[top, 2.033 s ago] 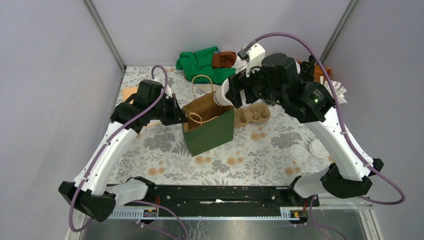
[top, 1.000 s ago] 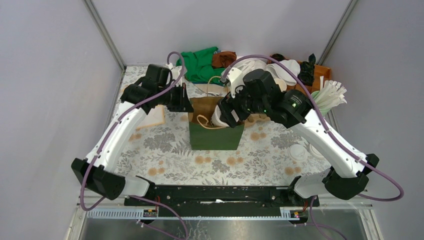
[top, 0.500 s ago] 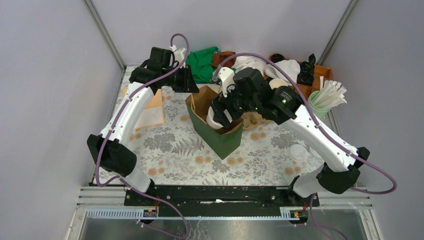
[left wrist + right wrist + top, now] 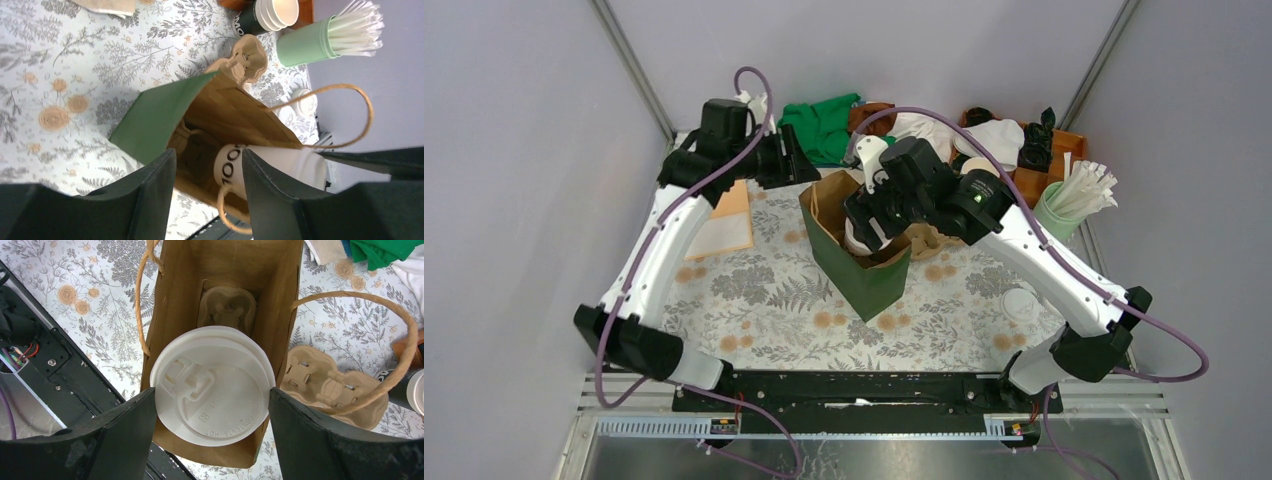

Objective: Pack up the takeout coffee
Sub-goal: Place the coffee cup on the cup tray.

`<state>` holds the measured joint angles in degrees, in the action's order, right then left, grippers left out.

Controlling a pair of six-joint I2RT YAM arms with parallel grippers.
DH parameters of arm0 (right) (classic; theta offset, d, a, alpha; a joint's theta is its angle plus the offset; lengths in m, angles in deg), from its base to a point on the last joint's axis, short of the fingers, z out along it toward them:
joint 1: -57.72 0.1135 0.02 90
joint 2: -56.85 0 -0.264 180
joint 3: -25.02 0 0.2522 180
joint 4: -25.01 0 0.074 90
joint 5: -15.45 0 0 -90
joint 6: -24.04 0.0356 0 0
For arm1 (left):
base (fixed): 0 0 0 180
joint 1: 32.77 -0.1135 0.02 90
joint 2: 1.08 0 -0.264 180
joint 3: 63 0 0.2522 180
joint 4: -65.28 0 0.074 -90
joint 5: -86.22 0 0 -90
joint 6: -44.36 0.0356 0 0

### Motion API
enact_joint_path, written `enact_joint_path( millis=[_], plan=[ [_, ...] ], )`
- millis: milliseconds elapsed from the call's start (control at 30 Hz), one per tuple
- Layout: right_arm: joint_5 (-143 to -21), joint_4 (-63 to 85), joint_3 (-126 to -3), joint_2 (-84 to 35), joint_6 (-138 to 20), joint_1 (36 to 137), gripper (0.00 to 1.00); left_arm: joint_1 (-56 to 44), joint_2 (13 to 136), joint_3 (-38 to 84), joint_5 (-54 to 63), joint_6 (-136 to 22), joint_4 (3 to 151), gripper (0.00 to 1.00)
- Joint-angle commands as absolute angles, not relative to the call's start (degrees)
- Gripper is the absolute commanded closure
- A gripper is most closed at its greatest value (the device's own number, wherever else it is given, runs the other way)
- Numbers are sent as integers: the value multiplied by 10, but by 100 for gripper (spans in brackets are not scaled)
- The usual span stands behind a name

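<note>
The takeout coffee (image 4: pixel 215 385), a white paper cup with a round white lid, hangs upright in the mouth of the green paper bag (image 4: pixel 864 285). My right gripper (image 4: pixel 211 395) is shut on it, one finger on each side of the lid. In the left wrist view the takeout coffee (image 4: pixel 232 167) shows printed letters just inside the bag (image 4: pixel 155 115). A brown pulp carrier (image 4: pixel 227 307) lies at the bottom of the bag (image 4: pixel 235 270). My left gripper (image 4: pixel 794 160) is at the bag's back left, open and holding nothing; between the fingers of the left gripper (image 4: pixel 207 157) I see the bag's mouth.
A second pulp carrier (image 4: pixel 934 240) lies right of the bag. A green cup of straws (image 4: pixel 1064 205) and stacked paper cups (image 4: pixel 272 12) stand at the back right. Loose lids (image 4: pixel 1021 303) lie front right, green cloth (image 4: pixel 824 125) at the back, brown paper (image 4: pixel 724 225) on the left.
My left gripper has opened, let go of the bag's rim and drawn back to the left. The bag has turned. My right gripper has brought the cup down into the bag's mouth.
</note>
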<state>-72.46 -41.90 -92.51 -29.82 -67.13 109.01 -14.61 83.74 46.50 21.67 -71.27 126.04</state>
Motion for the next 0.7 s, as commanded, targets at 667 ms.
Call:
enact_joint_path(
  millis=[667],
  plan=[
    [-723,-425,-917,-335,-647,1095,38,-68,750,362,108,-976,1299,37]
  ],
)
